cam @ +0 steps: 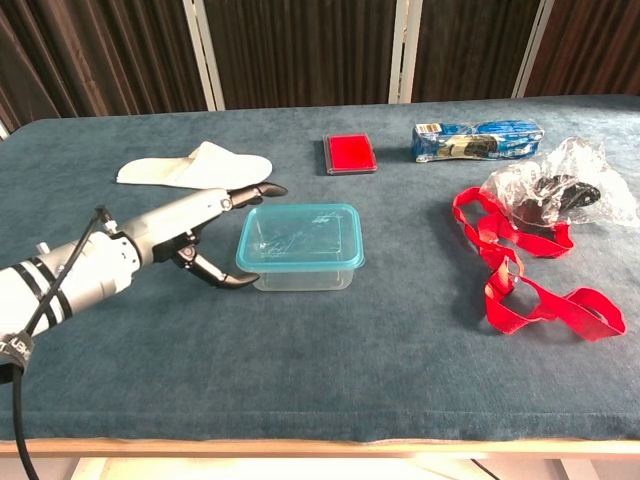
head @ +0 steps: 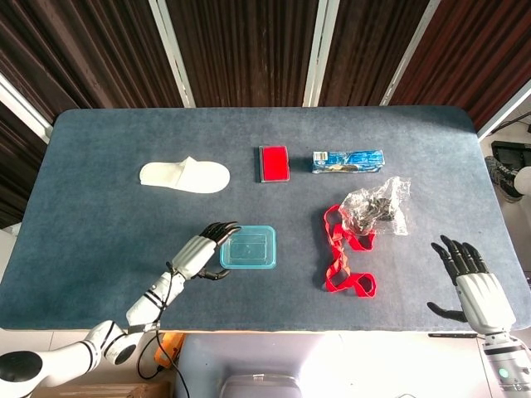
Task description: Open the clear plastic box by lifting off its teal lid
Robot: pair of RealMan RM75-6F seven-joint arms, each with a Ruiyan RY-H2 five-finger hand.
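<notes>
Dark slatted panels with pale uprights are standing behind a blue-grey felt-covered table (head: 99, 166), and we are looking down on it from the head view and across it from the chest view.

We are seeing the clear plastic box (cam: 299, 249) sitting near the table's middle, slightly toward 7 o'clock, with its teal lid (head: 248, 247) still seated flat on top.

Our left hand (head: 206, 248) is reaching in at the box's 9 o'clock side. Its fingers (cam: 252, 191) are spread and extending along the far left corner of the lid, while the thumb (cam: 228, 277) is curling low by the near left corner of the box. We are holding nothing; whether the fingertips are actually touching the lid we cannot tell.

Our right hand (head: 471, 288) is hovering over the table's edge at about 4 o'clock, well apart from the box, palm down with its fingers splayed and empty. It is appearing only in the head view.

At 12 o'clock from the box a red flat case (head: 274, 162) is lying, and at 1 o'clock a blue snack packet (head: 348, 160). A white slipper (head: 184, 176) is lying at 10 o'clock. At 3 o'clock a red strap (head: 343, 253) is snaking across the felt, its far end touching a crumpled clear plastic bag (head: 377, 204) with something dark inside.
</notes>
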